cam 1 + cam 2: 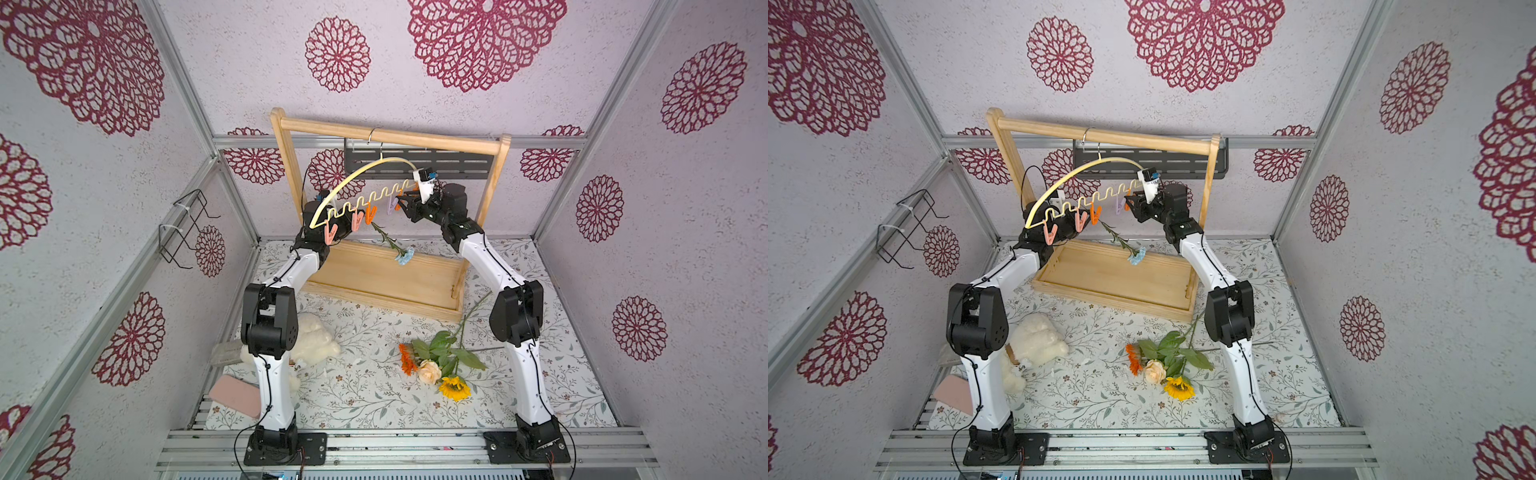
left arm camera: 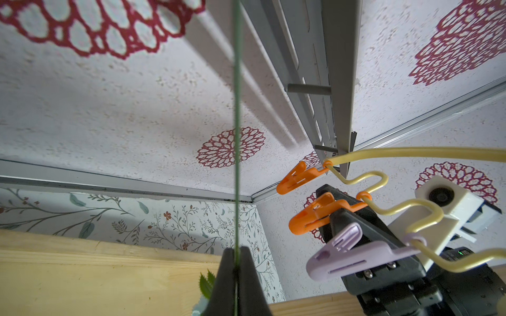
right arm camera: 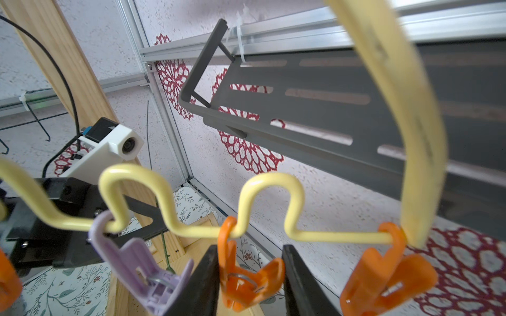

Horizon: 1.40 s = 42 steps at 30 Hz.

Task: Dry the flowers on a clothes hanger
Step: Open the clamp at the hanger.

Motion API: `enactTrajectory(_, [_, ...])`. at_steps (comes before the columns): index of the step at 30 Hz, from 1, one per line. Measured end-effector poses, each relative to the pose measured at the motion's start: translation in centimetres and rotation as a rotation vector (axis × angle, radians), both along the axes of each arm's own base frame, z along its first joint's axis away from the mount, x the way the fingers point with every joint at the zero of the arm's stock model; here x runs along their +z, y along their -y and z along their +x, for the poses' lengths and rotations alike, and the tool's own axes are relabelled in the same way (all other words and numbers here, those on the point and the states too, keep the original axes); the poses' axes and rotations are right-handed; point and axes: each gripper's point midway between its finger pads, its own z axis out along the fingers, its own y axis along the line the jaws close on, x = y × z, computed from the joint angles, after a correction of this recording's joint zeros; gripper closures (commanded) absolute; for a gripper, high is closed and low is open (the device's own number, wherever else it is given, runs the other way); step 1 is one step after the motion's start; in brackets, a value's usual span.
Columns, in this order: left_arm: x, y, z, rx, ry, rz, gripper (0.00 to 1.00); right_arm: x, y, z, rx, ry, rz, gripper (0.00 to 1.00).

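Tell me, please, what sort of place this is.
Most likely a robot test cell dressed up as a laundry corner: an aluminium frame carries the wallpapered walls, left arm and right arm are mounted on a base rail, and a wooden rack holds a clothes hanger.

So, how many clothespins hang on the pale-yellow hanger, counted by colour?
Pink clothespins: 2
Orange clothespins: 3
Lilac clothespins: 1
Total: 6
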Motion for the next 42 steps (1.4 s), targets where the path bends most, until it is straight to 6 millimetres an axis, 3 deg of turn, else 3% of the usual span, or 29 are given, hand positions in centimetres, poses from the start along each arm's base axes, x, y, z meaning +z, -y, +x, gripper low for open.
enactTrajectory(3, [0.1,0.1,0.2,-0.003,0.002,-0.011,1.00,-0.1,0.1,0.1,-0.003,-0.008,0.004,0.48])
enactTrajectory(7, [0.3,0.2,0.4,-0.006,0.003,-0.023,1.00,-0.1,0.1,0.1,-0.010,-0.011,0.003,0.46])
enactTrajectory(15, [0.2,0.8,0.3,-0.014,-0.006,-0.035,1.00,-0.2,0.6,0.6,-0.049,-0.033,0.021,0.46])
enactTrajectory(24, [0.2,1.2,0.2,-0.020,-0.011,-0.044,1.00,-0.6,1.1,1.0,-0.087,-0.063,0.030,0.58])
enactTrajectory(42, [0.5,1.4,0.1,-0.025,-0.001,-0.049,1.00,-0.6,1.1,1.0,-0.086,-0.062,0.025,0.50])
